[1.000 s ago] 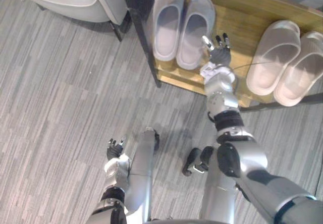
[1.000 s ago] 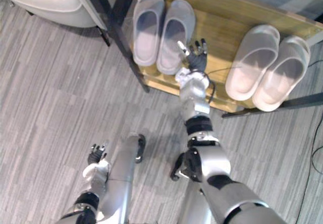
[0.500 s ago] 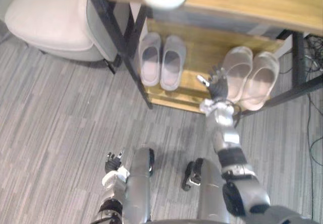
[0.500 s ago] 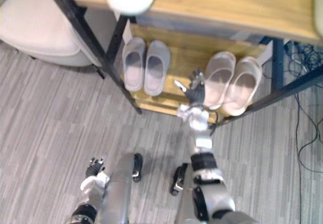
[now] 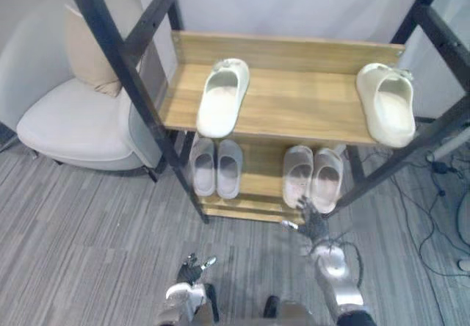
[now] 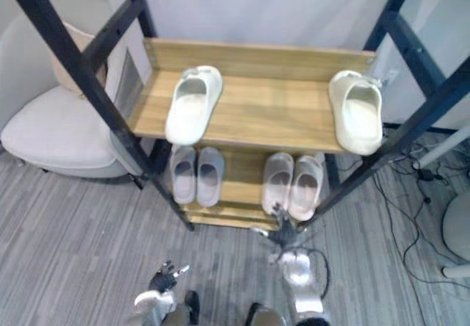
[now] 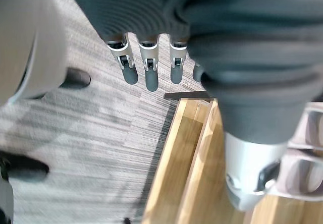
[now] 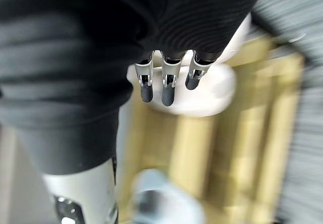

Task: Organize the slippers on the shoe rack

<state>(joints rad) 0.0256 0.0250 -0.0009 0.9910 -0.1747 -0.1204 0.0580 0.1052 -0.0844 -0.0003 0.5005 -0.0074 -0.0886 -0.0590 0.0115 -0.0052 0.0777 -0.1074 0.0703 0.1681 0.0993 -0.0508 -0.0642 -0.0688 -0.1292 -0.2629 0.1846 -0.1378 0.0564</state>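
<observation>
Two cream slippers lie well apart on the top shelf of the black-framed wooden shoe rack; grey pair and pink pair sit below. Right hand is at the lower shelf edge, left hand over the grey floor. Both are empty, fingers straight.

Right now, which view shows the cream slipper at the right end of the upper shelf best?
The right eye view: the cream slipper lies whole on the upper shelf, well inside the picture. The left eye view shows it whole too, nearer the edge. The right wrist view has a pale slipper; I cannot tell which one it is.
</observation>
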